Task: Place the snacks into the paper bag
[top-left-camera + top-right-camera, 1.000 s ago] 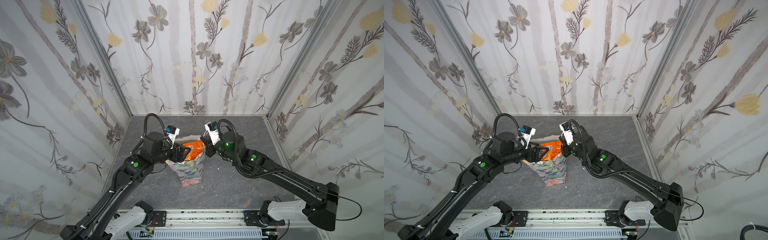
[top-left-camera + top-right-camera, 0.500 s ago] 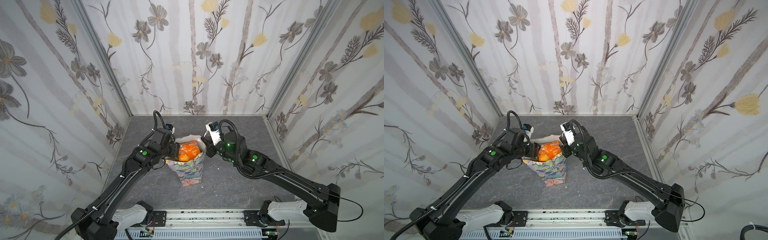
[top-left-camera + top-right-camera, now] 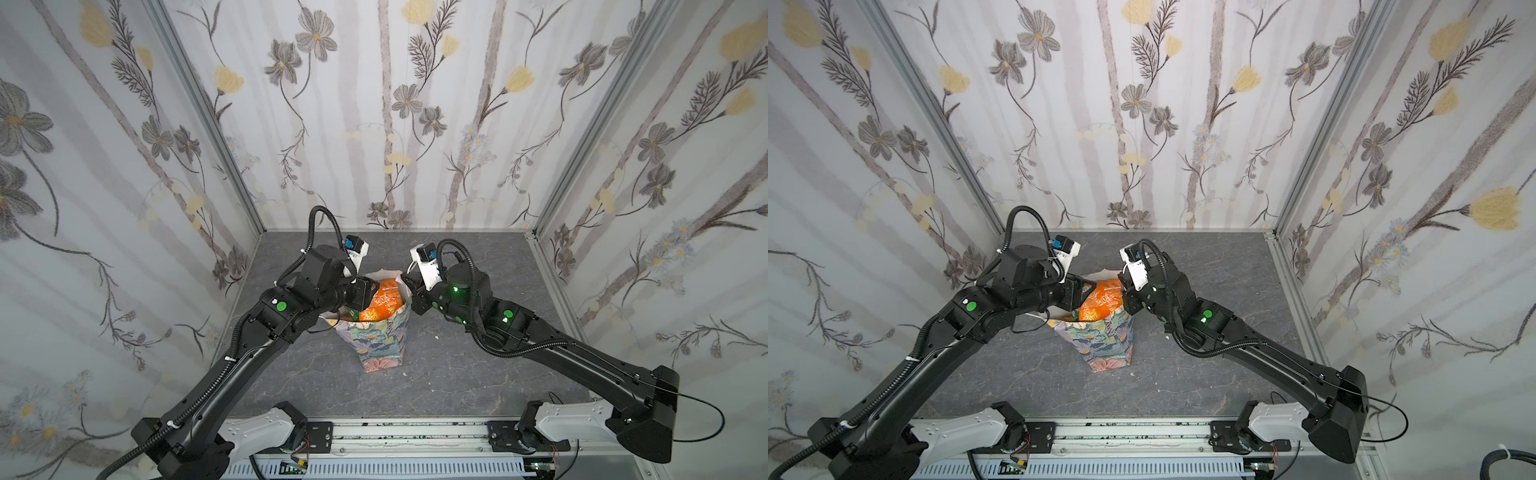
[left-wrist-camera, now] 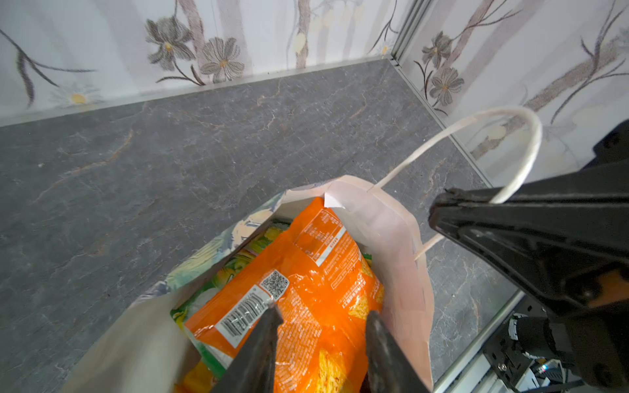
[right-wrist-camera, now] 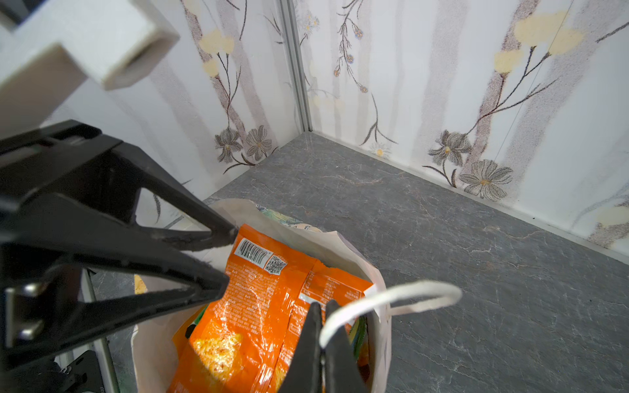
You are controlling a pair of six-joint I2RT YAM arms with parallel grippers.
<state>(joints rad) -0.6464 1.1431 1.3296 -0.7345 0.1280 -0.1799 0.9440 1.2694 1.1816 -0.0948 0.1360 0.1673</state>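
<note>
Grey tabletop: arms low over paper bag

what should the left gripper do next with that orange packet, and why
Probably nudge the orange packet deeper: it stands up to the rim of the paper bag, the left gripper sits over it with jaws apart, and the right gripper pinches the cord handle.

Small robot-lab test booth: three upright panels of floral wallpaper joined by aluminium corner posts enclose a grey slate-look desk; a metal mounting rail runs along the frame's bottom edge.
</note>
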